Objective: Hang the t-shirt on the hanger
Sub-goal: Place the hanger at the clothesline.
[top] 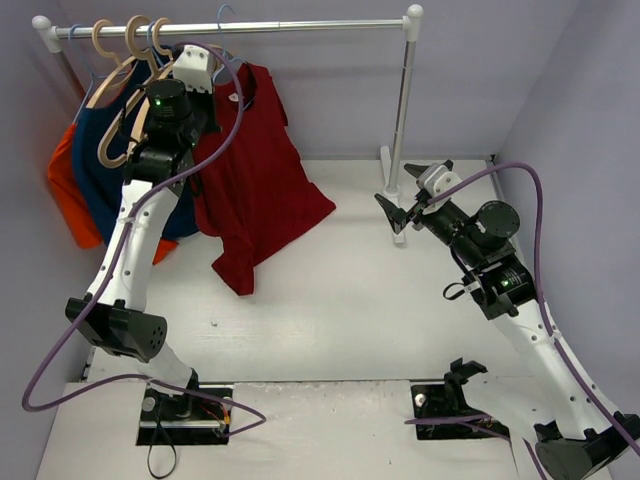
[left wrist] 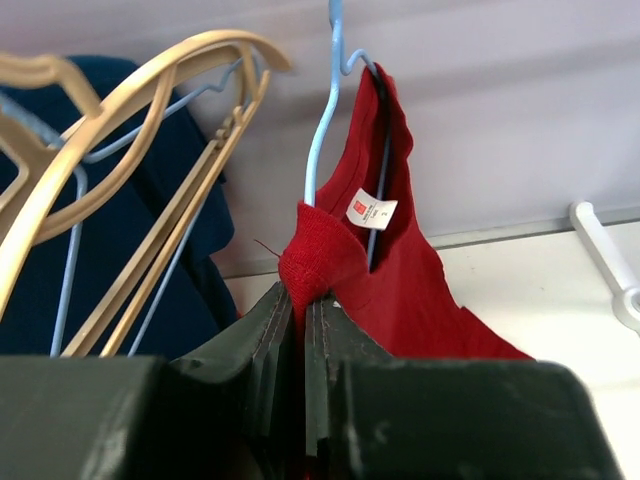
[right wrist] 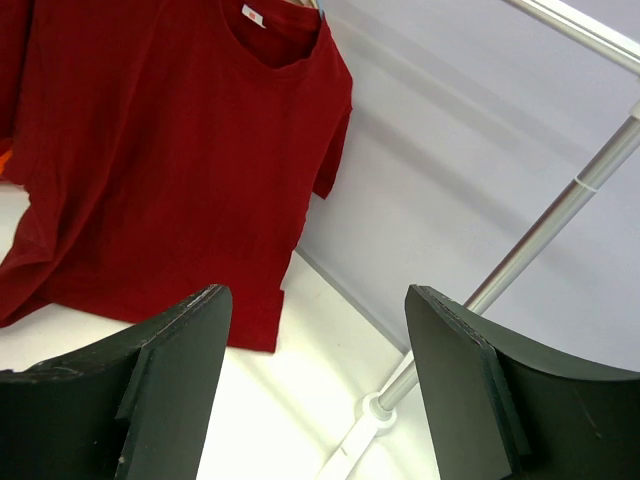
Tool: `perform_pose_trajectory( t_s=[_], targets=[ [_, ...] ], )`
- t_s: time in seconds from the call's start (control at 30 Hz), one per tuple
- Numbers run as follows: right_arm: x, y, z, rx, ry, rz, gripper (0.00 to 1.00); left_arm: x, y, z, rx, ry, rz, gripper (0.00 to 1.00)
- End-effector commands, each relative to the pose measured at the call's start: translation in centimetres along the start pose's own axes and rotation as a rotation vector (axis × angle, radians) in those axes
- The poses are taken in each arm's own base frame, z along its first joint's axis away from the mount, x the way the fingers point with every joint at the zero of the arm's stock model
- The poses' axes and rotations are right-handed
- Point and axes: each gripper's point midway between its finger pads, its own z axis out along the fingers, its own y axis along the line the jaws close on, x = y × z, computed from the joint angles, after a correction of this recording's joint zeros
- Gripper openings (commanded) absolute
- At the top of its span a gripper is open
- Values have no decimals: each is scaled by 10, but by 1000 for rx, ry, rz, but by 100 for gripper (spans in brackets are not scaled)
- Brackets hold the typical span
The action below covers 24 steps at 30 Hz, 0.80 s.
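The dark red t-shirt [top: 255,170] hangs from the rail at the back left, its hem resting on the table. Its white neck label [left wrist: 371,209] shows in the left wrist view, and the shirt also fills the upper left of the right wrist view [right wrist: 160,150]. The light-blue wire hanger [left wrist: 322,120] runs into the shirt's neck, its hook [top: 226,18] over the rail. My left gripper [left wrist: 302,305] is shut on a bunched fold of the shirt's collar, just below the hanger. My right gripper [top: 400,200] is open and empty, at the right, well away from the shirt.
A white clothes rail [top: 300,27] spans the back, with its post [top: 404,120] and foot [right wrist: 375,410] at the right. Pale wooden hangers [top: 125,70] carry a navy shirt [top: 100,150] and an orange garment [top: 65,190] at the far left.
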Motion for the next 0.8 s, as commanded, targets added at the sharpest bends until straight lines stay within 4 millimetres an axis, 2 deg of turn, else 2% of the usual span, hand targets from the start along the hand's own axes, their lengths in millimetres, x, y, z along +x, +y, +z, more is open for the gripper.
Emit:
perform_pose_trajectory(
  t_s=[0.0,0.17,0.23,0.27,0.33,0.4,0.5,0.57,0.63,0.73,0.77],
  targets=[
    [-31,-4,-2,14,-112,-11,71,-65,25,-13,-65,-205,-67,0],
    [-27,-2,1,9,-107,22,71,-41,25,-7,-64,-154,-65,0],
    [-23,-3,2,20,-94,44,71,-39,23,-12,-55,-153,-64,9],
    [-20,-4,2,27,-87,52,71,-44,24,-18,-53,-167,-61,23],
    [-16,-3,4,31,-76,72,71,-49,23,-25,-49,-176,-53,36],
    [-11,-2,4,35,-64,85,72,-58,25,-38,-45,-191,-40,46],
    [-3,-5,4,61,-44,109,72,-71,28,-58,-47,-219,-22,56],
    [4,-9,3,100,-18,131,72,-80,30,-79,-50,-231,-22,60],
    [15,-23,-1,195,27,157,74,-87,30,-95,-44,-237,-26,61],
    [33,-35,-11,302,94,201,78,-86,31,-134,-35,-211,-46,66],
    [37,-38,-14,333,106,232,82,-68,29,-140,-29,-141,-48,66]
  ],
)
